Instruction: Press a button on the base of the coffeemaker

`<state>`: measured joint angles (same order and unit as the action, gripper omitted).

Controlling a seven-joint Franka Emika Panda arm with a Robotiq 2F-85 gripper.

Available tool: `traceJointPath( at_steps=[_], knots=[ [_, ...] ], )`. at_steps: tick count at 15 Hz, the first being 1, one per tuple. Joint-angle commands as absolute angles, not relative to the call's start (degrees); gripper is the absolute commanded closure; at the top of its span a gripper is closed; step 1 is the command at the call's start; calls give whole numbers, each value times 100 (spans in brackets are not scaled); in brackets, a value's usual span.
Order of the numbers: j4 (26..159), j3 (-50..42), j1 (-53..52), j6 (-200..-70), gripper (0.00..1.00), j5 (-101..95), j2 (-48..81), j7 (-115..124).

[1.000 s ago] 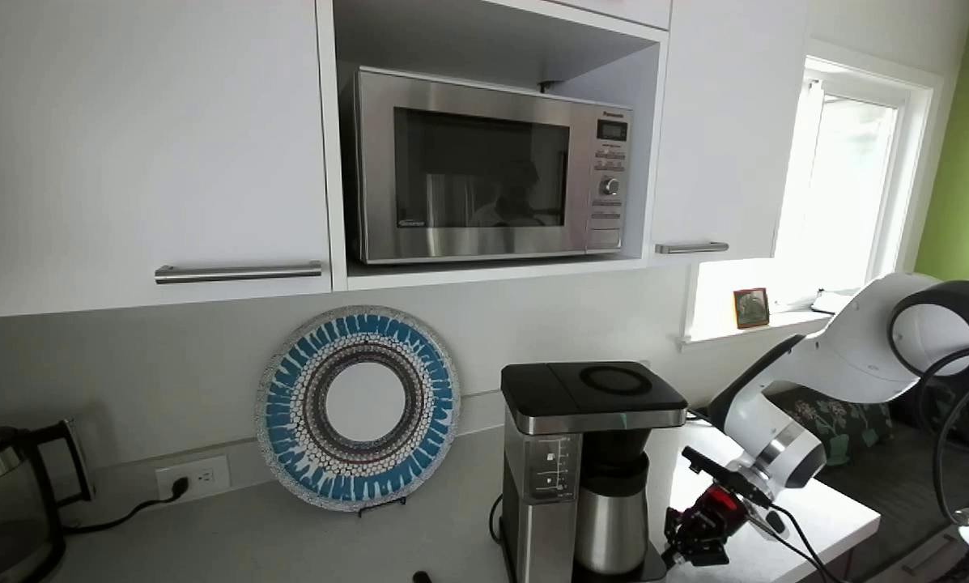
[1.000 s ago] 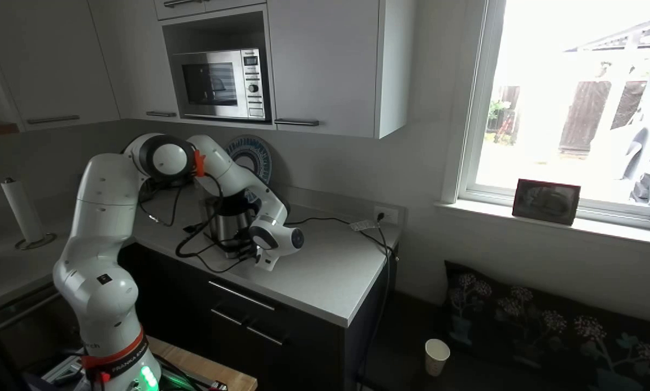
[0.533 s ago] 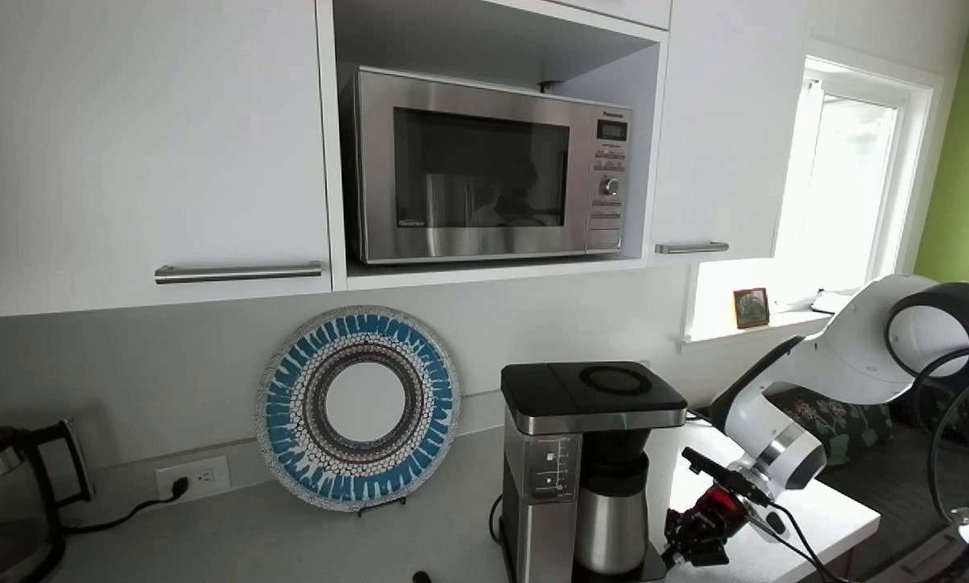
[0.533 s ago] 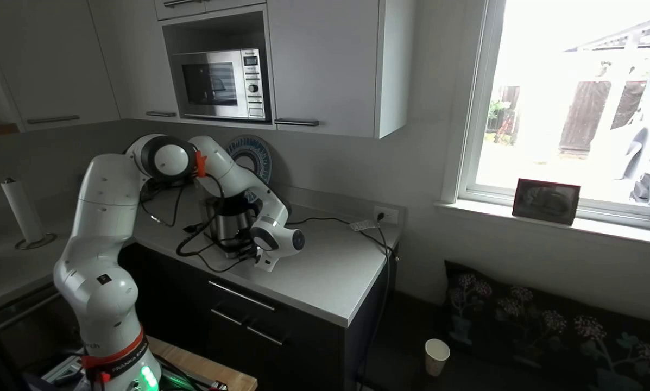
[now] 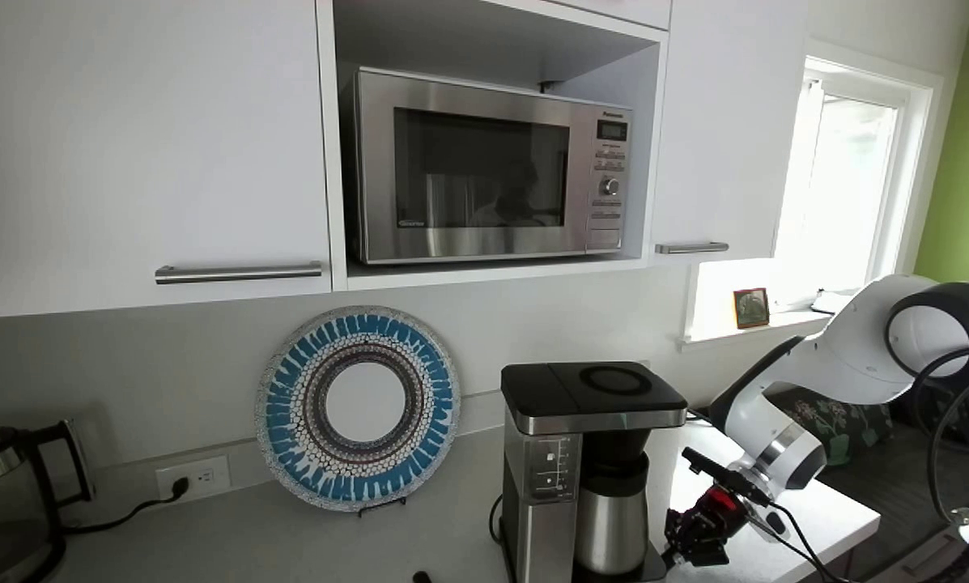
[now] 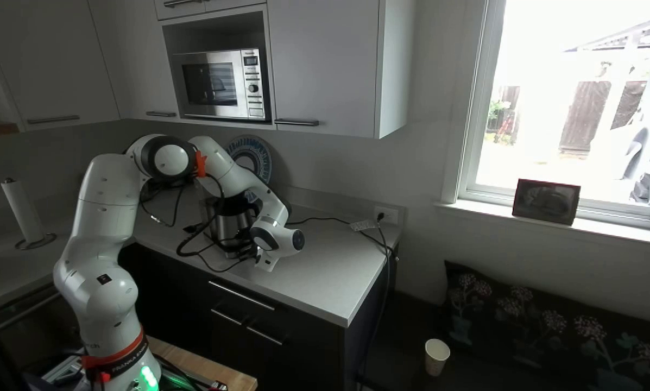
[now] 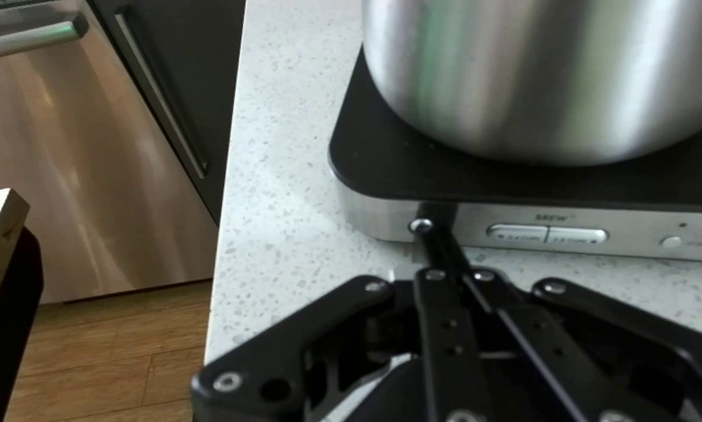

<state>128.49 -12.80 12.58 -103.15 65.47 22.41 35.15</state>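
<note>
The coffeemaker [image 5: 542, 534] stands on the counter, with a flat black top, silver column and steel carafe [image 5: 612, 526]. In an exterior view the arm partly covers it [image 6: 228, 225]. In the wrist view its base front [image 7: 474, 225] shows a small round silver button [image 7: 419, 225], a split BREW button [image 7: 546, 234] and a small round button [image 7: 671, 241]. My gripper [image 7: 434, 225] is shut and empty. Its fingertips are at the base front, overlapping the lower right edge of the left round button. I cannot tell whether it is pressed in. The gripper also shows in an exterior view [image 5: 672, 559].
A steel microwave [image 5: 484, 170] sits in the cabinet above. A patterned round plate [image 5: 354, 478] leans on the wall, with a dark glass kettle [image 5: 6, 510] at far left. The counter edge [image 7: 224, 193] runs left of the base in the wrist view. Cables hang around the arm.
The upper arm has shifted by a very small amount since one second ago. The gripper stays at the coffeemaker's base, still shut. Nothing else has visibly moved.
</note>
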Motion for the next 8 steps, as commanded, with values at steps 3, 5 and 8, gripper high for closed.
traceJointPath(
  at_steps=[3, 5, 8],
  knots=[
    [12745, -1294, 1154, -10294, 100, 6522, 2224, 3417],
    [12710, -1329, 1124, -10354, 100, 6316, 2190, 3363],
    [12641, -1367, 1069, -10418, 100, 5940, 2133, 3334]
  ],
)
